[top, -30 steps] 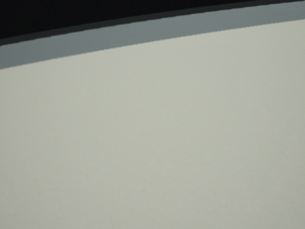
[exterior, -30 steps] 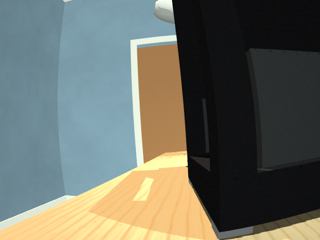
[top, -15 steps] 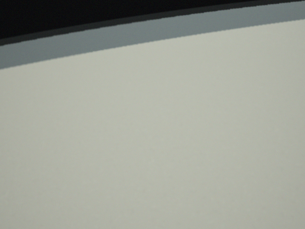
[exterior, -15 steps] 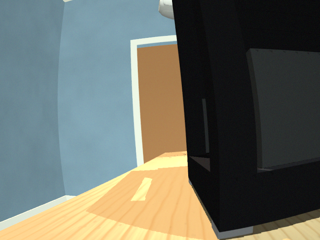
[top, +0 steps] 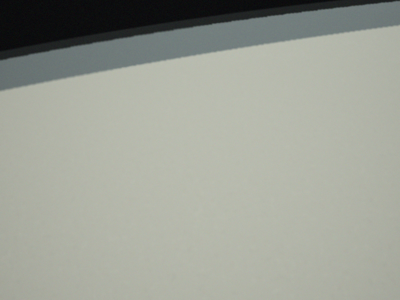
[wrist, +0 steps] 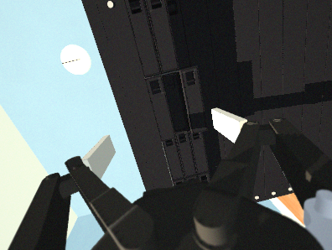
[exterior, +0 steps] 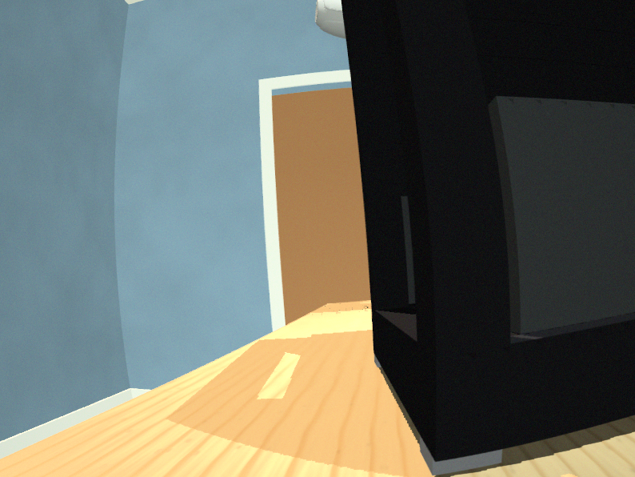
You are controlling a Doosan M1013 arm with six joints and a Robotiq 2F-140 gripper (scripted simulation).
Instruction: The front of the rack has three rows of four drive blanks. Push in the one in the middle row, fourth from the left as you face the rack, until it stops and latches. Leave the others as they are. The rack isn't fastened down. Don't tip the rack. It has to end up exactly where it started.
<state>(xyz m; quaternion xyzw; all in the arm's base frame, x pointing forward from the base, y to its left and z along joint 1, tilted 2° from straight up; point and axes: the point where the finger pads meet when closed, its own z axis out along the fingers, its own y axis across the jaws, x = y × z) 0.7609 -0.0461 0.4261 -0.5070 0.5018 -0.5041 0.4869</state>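
In the wrist view the black rack (wrist: 126,105) fills the middle, seen at a steep tilt. Its front holds narrow dark drive blanks (wrist: 156,105) in three groups, each with a small square latch at one end. One slot in the middle group (wrist: 173,101) looks darker than its neighbours; I cannot tell which blank is the fourth of the middle row. My gripper (wrist: 163,131) is open and empty, its pale fingertips spread in front of the rack face and apart from it. The exterior view shows the rack (exterior: 451,256) from close beside it, standing on the wooden floor.
A grey panel (exterior: 564,205) sits in the rack's side. A brown door (exterior: 317,205) in a white frame is in the blue wall behind. A white part of the arm (exterior: 328,18) shows beside the rack, at the top of the picture. The top view shows a pale surface (top: 200,177) with a grey-blue band and a black area along the top.
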